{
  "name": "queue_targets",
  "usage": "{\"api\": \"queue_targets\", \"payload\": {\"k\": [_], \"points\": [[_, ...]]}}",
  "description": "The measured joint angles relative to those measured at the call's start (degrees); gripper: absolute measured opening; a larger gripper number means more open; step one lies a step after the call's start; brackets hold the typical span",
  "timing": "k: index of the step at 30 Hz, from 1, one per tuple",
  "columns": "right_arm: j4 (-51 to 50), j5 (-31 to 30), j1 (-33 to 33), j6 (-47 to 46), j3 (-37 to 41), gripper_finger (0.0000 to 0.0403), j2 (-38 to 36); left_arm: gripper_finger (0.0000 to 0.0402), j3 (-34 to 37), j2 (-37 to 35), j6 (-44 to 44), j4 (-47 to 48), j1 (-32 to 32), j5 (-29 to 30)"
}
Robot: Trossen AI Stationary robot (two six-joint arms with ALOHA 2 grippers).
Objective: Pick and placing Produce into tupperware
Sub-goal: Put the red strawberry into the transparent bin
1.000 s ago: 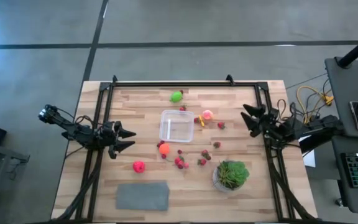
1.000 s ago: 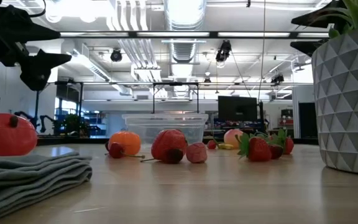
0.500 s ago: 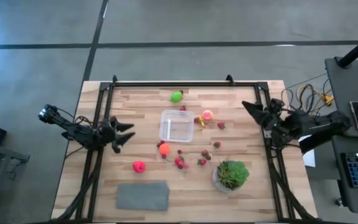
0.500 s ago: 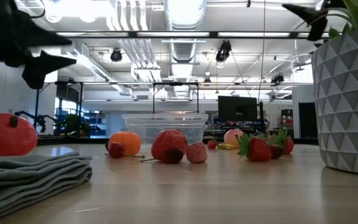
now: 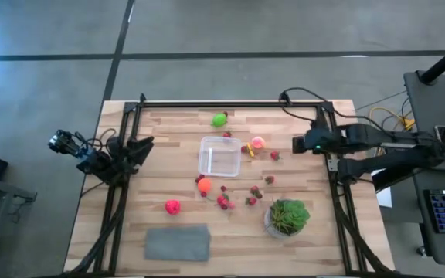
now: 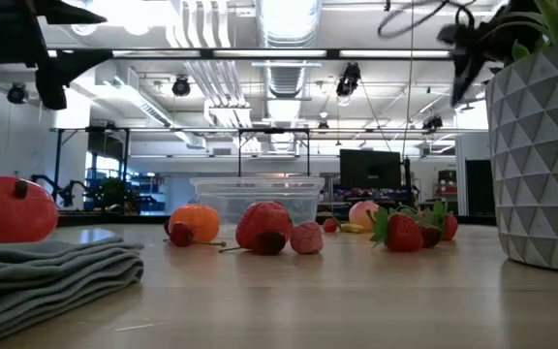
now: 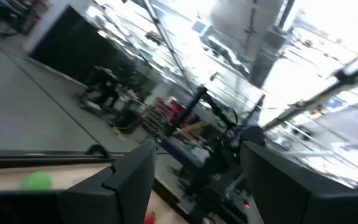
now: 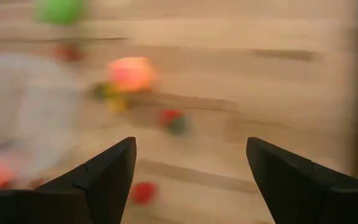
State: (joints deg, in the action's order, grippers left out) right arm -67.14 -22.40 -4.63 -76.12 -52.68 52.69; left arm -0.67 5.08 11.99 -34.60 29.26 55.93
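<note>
Nothing held yet, right gripper (image 8: 188,180) spread wide, empty.
Round pink-peach toy fruit (image 8: 129,73) ahead: best straddled centrally before closing.

A light wooden table (image 5: 168,147) with a black frame fills the frame's centre. On it lie the clear tupperware (image 5: 219,155) at centre, a lime-green fruit (image 5: 219,119) above it, a pink-peach fruit (image 5: 258,142) to its right, an orange fruit (image 5: 204,184) just below, a red fruit (image 5: 173,206) lower left, scattered strawberries (image 5: 225,201), a potted plant (image 5: 287,217) lower right, and a grey mat (image 5: 177,242) at the bottom.
</note>
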Motion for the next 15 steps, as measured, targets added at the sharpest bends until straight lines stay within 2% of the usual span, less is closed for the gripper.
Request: {"api": "queue_targets", "payload": {"k": [3, 15], "points": [[-7.38, -0.34, -1.48, -2.91, -4.7, 0.0297, 5.6, 0.0221, 0.02, 0.1, -1.86, 0.32, 0.0, 1.56], [-7.03, -0.48, -1.69, 15.17, -23.27, 0.0297, 23.09, 0.0221, 0.02, 0.12, -1.82, 0.6, 0.0, 0.81]]}}
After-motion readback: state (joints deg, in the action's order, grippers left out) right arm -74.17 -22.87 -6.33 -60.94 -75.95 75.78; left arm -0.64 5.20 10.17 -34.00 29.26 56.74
